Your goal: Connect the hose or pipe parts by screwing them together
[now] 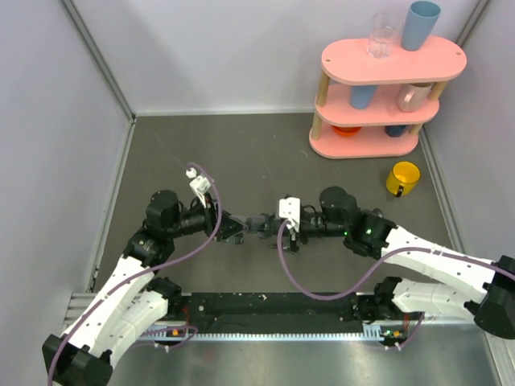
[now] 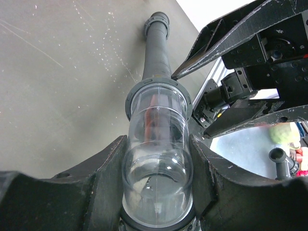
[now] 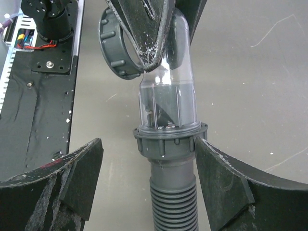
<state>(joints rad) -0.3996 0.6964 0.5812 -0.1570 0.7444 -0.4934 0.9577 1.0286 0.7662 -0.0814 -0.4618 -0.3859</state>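
A clear elbow fitting [image 2: 156, 159] sits clamped between my left gripper's [image 2: 158, 153] fingers, so that gripper is shut on it. A grey ring nut [image 3: 168, 142] joins the elbow to the ribbed dark hose [image 3: 174, 202]; in the left wrist view the hose [image 2: 156, 48] runs away over the table. My right gripper [image 3: 148, 144] is open and straddles the ring nut: its right finger [image 3: 219, 178] touches the nut, its left finger [image 3: 84, 175] stands apart. A second ring nut [image 3: 113, 45] sits at the elbow's other end. From above, both grippers [image 1: 232, 227] [image 1: 273, 227] meet at the table's middle.
A pink three-tier shelf [image 1: 386, 141] with cups and a glass stands at the back right, with a yellow mug [image 1: 403, 178] on the table in front of it. A black rail [image 1: 273, 305] runs along the near edge. Grey walls close in both sides.
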